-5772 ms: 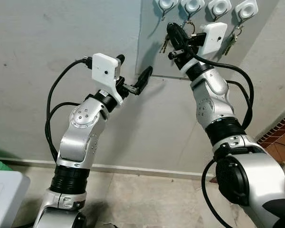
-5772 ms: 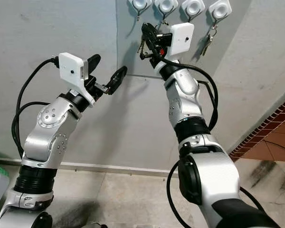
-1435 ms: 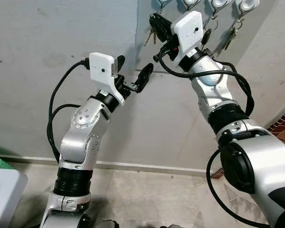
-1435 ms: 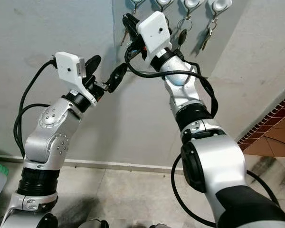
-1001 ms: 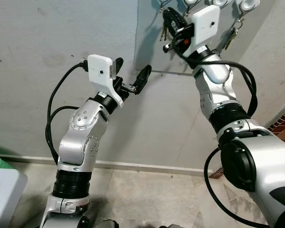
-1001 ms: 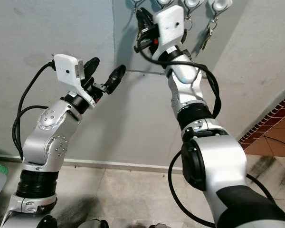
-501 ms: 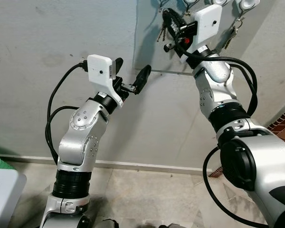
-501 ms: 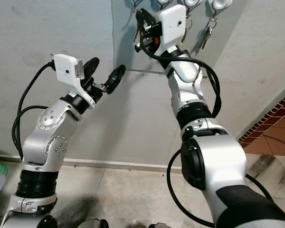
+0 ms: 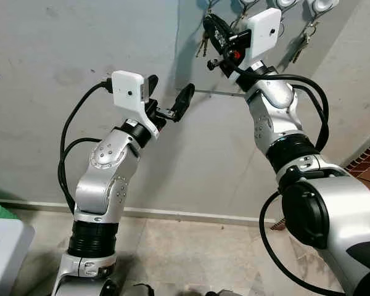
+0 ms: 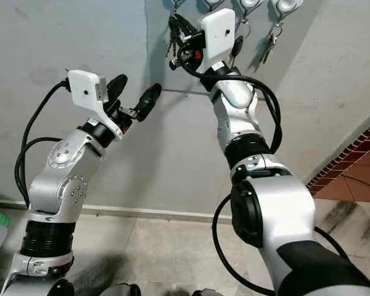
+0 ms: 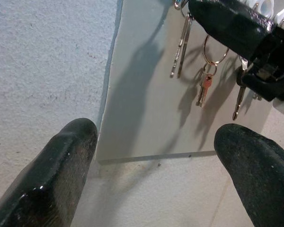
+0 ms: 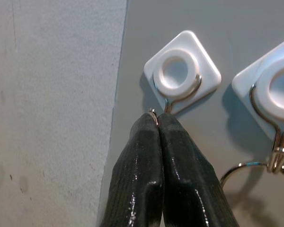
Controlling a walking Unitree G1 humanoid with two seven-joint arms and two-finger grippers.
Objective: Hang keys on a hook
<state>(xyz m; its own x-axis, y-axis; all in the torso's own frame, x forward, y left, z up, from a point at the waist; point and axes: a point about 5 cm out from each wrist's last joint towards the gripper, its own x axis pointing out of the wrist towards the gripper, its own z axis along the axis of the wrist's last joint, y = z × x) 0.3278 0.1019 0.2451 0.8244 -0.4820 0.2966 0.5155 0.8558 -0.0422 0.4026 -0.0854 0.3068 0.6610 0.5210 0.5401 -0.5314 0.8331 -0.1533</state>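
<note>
Since half a second ago my right gripper (image 12: 157, 124) has stayed close to the leftmost white square wall hook with its wire loop (image 12: 181, 75). Its black fingers are pressed together, pinching a metal ring just under that hook's wire. From there the bunch of silver keys (image 10: 170, 44) hangs blades down, long axis vertical, against the grey panel (image 11: 146, 104). Below that hook, my left gripper (image 9: 170, 102) hovers with fingers spread wide, holding nothing.

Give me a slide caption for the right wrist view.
Right gripper, shut on a key ring, just below the white wall hook at the grey panel's edge.
</note>
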